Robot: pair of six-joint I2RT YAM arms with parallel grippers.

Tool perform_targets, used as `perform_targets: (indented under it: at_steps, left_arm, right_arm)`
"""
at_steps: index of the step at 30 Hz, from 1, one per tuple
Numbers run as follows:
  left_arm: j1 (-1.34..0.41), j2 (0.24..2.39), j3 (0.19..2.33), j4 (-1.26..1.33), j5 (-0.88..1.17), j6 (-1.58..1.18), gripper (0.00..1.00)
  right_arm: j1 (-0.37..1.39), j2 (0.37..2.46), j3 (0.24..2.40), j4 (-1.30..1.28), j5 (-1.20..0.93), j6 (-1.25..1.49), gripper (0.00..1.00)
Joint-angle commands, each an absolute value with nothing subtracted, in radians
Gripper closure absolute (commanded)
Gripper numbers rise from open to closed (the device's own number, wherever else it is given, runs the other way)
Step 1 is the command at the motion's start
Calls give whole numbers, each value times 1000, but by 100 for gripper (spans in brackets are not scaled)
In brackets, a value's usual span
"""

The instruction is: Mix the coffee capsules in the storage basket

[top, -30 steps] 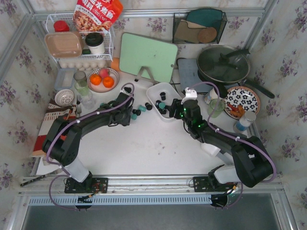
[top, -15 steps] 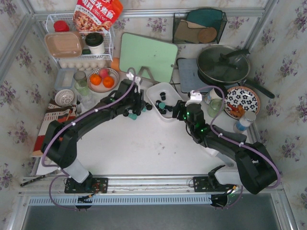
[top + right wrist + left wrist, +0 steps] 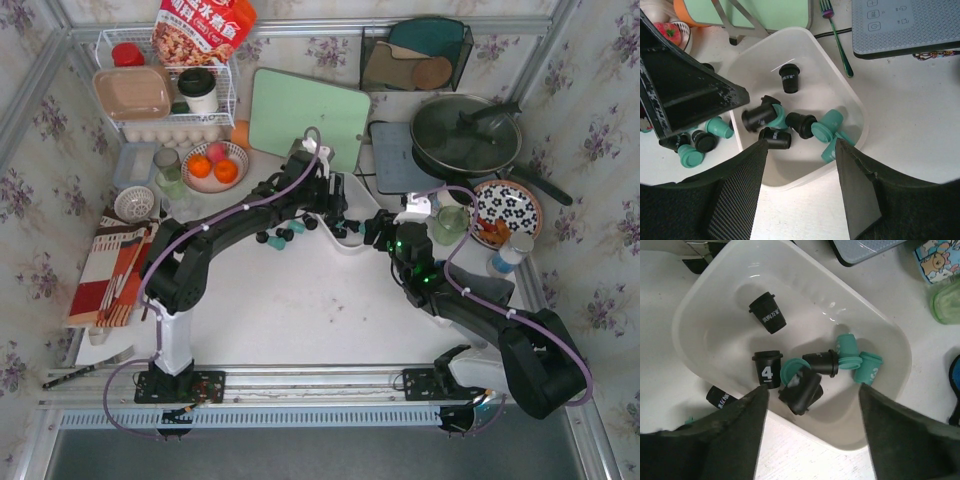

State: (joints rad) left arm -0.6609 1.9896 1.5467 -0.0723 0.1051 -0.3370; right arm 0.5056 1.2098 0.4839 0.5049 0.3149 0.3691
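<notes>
White table (image 3: 300, 300) holds the storage basket (image 3: 880, 335). Left end effector (image 3: 811, 395) just came over it and opened, likely adding to the coffee capsules (image 3: 767, 314) inside. Right end effector (image 3: 801, 144) hangs open too.

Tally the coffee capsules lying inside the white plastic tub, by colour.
black tapered coffee capsules: 4
teal-green tapered coffee capsules: 3
total inside the white plastic rounded tub: 7
</notes>
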Motion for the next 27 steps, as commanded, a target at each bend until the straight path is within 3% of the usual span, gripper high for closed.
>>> perform_targets:
  at_steps: [1, 2, 9, 18, 25, 27]
  left_arm:
    - [-673, 1998, 1558, -12, 111, -301, 7]
    - [-675, 1995, 1555, -7, 105, -298, 0]
    - [-685, 1865, 1418, 37, -37, -258, 1]
    - [-683, 1575, 1119, 50, -396, -186, 1]
    - [-665, 1551, 1058, -72, -347, -202, 0]
    - [-663, 1579, 1058, -107, -333, -217, 5]
  right_arm:
    - [506, 1217, 488, 543, 316, 383, 36]
    - [506, 1220, 489, 542, 315, 383, 36]
    - [506, 1221, 492, 538, 307, 384, 36]
    - [506, 1245, 505, 531, 282, 381, 36]
    - [506, 1259, 508, 533, 277, 379, 36]
    - [506, 1266, 509, 534, 278, 378, 36]
